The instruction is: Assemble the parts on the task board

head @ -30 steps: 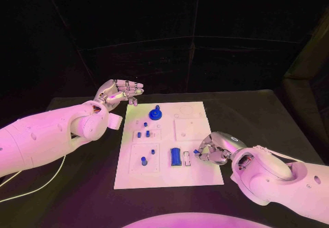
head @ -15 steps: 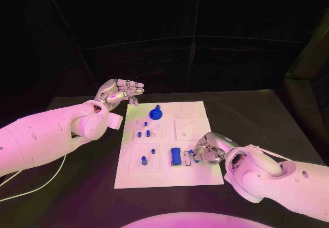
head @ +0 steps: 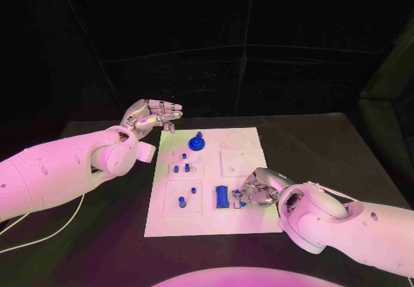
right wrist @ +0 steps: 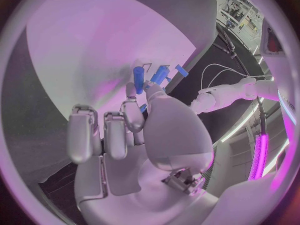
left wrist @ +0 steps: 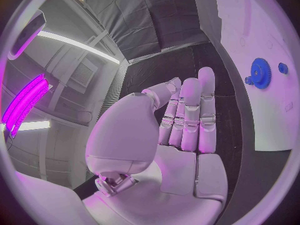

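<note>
The white task board lies in the middle of the black table. A blue gear stands at its far end, small blue pegs sit left of centre, and a blue cylinder lies near the front. My right hand hovers low over the board's near right part, just right of the cylinder, and pinches a small blue part between thumb and finger. The cylinder lies just beyond the fingertips. My left hand is raised off the board's far left corner and holds nothing, its fingers straight; the gear shows beyond them.
More small blue pieces stand in the board's near left panel. Black table surrounds the board on both sides. A white cable trails over the table at the near left, under my left arm.
My right hand has slid left across the board with the small blue part, closer to the blue cylinder. The left hand has stayed where it was.
</note>
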`<state>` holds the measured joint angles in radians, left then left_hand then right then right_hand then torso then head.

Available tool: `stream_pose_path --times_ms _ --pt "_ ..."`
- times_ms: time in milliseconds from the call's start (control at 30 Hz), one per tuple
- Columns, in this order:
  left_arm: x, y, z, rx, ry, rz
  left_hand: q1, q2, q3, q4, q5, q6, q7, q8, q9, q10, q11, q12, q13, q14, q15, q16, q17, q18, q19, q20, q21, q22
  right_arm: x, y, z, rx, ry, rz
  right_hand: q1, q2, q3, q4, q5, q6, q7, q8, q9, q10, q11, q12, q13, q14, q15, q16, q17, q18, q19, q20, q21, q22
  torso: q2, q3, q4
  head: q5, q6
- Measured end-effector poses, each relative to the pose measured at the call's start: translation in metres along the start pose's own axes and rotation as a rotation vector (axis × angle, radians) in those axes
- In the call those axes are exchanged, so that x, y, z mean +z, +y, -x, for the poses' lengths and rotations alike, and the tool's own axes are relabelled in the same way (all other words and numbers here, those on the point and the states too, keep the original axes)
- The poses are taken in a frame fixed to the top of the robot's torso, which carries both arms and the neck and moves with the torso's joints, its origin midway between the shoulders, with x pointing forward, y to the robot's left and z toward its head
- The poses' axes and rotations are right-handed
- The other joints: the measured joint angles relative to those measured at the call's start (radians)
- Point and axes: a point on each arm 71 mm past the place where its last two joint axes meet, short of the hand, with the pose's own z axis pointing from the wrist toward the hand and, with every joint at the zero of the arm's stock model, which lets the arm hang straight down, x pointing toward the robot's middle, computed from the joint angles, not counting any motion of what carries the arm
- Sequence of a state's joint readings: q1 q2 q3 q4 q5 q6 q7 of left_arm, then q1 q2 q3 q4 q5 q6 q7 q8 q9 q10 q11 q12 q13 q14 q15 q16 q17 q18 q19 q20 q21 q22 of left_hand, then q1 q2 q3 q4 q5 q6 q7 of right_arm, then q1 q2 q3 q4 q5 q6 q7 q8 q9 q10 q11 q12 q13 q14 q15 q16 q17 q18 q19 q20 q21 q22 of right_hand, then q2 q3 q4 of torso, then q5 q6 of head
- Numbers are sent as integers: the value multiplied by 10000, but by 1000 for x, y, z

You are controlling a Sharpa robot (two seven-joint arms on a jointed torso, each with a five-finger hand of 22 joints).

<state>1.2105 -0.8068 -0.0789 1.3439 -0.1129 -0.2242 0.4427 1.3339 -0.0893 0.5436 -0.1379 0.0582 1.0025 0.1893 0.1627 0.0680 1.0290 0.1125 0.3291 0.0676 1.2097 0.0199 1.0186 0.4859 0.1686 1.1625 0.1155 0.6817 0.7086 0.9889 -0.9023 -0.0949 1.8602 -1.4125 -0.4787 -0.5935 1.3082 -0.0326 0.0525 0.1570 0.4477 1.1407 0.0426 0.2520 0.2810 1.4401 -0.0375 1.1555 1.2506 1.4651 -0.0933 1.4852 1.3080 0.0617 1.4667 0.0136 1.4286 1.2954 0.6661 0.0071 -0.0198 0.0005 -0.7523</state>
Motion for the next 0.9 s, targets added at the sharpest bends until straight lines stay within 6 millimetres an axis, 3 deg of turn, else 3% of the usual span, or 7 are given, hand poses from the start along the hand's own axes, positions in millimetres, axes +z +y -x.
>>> stream_pose_path --times_ms 567,733,900 --pt "0 0 -1 -21 48 42 0 0 0 0 0 0 0 0 0 0 0 0 0 0 0 0 1 0 0 0 0 1 5 5 -3 -231 330 -26 -315 -111 2 274 -2 257 -154 232 243 91 -88 26 -6 -4 -70 -1 -2 1 -16 -15 39 58 -6 -1 -9 11 -23" --pt "0 0 -1 -26 58 56 0 0 0 0 0 0 0 0 0 0 0 0 0 0 0 0 1 0 0 0 0 1 5 4 -4 -276 406 -59 -648 -120 -95 535 1 295 -191 267 320 93 -89 65 81 -4 -71 -1 -2 2 22 -52 39 70 -6 -1 -11 30 -26" --pt "0 0 -1 -31 68 67 0 0 0 0 0 0 0 0 0 0 0 0 0 0 0 0 1 0 0 0 0 1 5 3 -6 -311 487 -101 -1041 -198 -415 856 -288 366 -194 262 441 162 -90 146 105 -24 -93 -2 -3 2 22 -52 39 69 -8 -1 -20 33 -26"
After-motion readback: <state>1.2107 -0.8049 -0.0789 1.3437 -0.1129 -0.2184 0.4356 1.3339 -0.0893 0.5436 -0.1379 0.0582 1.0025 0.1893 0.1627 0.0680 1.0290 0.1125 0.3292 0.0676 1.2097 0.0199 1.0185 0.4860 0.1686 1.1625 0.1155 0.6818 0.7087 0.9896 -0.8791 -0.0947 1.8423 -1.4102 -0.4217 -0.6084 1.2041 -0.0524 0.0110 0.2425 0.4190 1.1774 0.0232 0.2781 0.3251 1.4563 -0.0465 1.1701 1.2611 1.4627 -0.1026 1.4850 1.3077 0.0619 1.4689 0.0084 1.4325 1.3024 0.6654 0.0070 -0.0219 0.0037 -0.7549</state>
